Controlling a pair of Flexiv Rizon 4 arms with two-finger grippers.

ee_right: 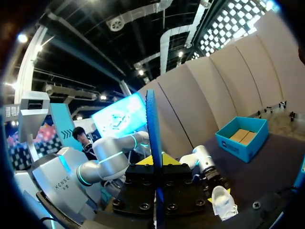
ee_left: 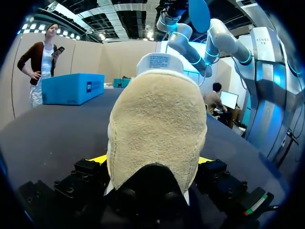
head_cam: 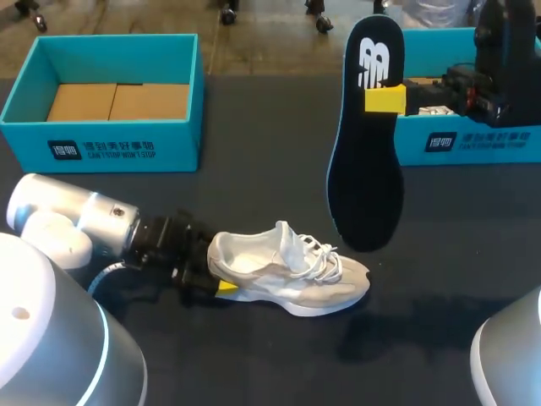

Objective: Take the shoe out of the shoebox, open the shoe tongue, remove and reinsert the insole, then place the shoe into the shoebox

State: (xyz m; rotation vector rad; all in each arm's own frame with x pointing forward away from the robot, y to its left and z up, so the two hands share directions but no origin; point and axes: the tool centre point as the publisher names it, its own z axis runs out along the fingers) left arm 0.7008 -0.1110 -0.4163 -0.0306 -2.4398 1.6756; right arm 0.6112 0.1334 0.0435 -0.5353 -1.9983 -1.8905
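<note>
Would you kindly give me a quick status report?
Left pincer shut on sneaker heel. Right pincer shut on insole, upright in air. Nothing between them.

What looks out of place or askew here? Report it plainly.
The insole is out of the shoe: the right gripper holds it on end in the air above the table. The shoe sits on its sole with the left gripper clamped on its heel. Nothing looks spilled or damaged.

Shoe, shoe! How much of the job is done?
Done: the shoe is out of the shoebox and its insole is out. In hand: left gripper grips the shoe, right gripper holds the insole up. Left: insole back in, shoe back in the shoebox.
</note>
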